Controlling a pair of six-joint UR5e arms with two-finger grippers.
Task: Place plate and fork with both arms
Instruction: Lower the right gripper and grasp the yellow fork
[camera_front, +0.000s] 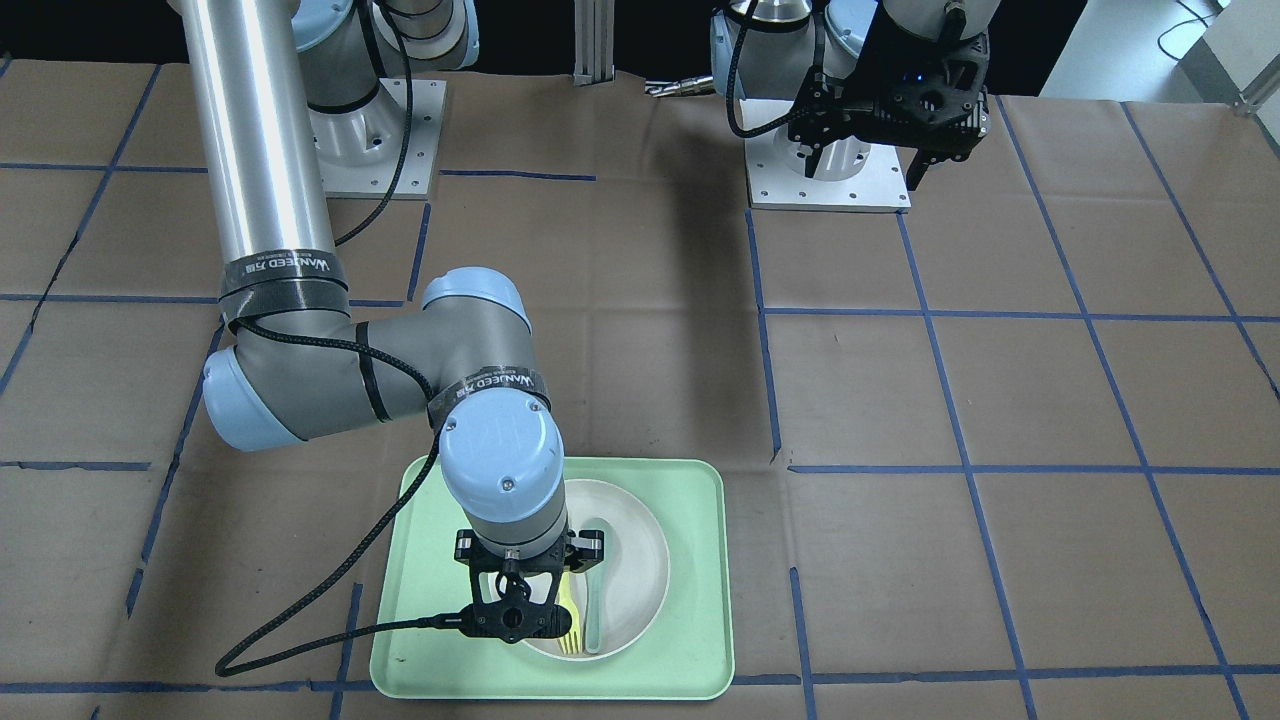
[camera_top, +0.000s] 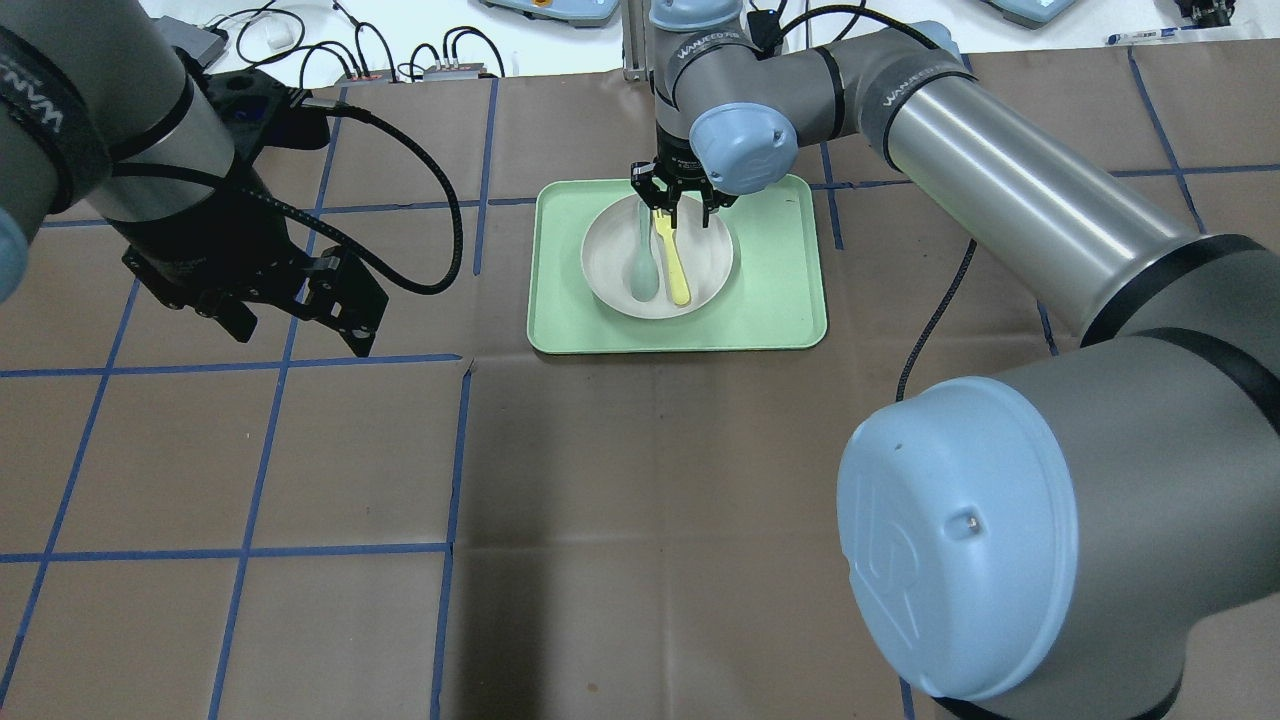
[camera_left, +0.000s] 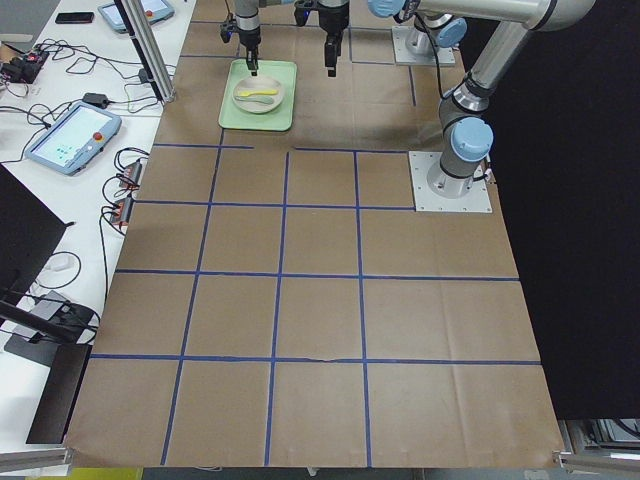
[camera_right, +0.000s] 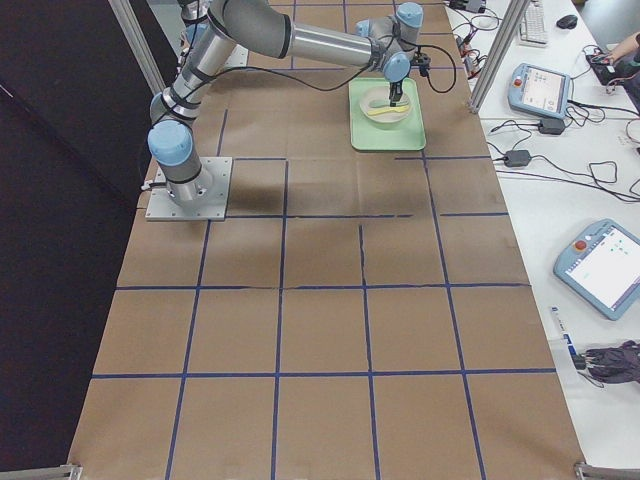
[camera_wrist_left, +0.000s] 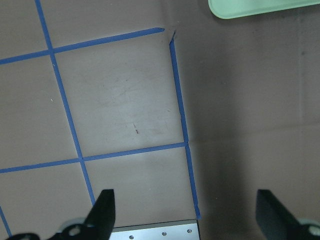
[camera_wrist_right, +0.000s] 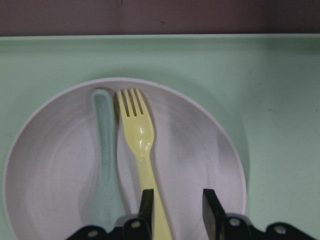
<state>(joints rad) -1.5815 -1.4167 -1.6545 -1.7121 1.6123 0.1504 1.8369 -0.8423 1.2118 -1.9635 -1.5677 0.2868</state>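
The off-white plate (camera_top: 610, 270) sits in the mint-green tray (camera_top: 780, 290). The pale-yellow fork (camera_top: 677, 272) lies in the plate, tines toward the operators' side. A grey-green spoon (camera_top: 641, 265) lies beside it. My right gripper (camera_top: 678, 212) is low over the plate. In the right wrist view its fingers (camera_wrist_right: 146, 200) stand open on both sides of the fork's (camera_wrist_right: 137, 135) handle, which lies close to the left finger. My left gripper (camera_top: 300, 330) is open and empty above the bare table, left of the tray; the left wrist view shows its fingertips (camera_wrist_left: 105, 210) wide apart.
Brown paper with blue tape lines covers the table (camera_top: 640, 500). The tray's corner (camera_wrist_left: 250, 7) shows at the top of the left wrist view. The right arm's elbow (camera_front: 300, 390) hangs over the table beside the tray (camera_front: 690, 600). Both arm bases stand at the robot's edge.
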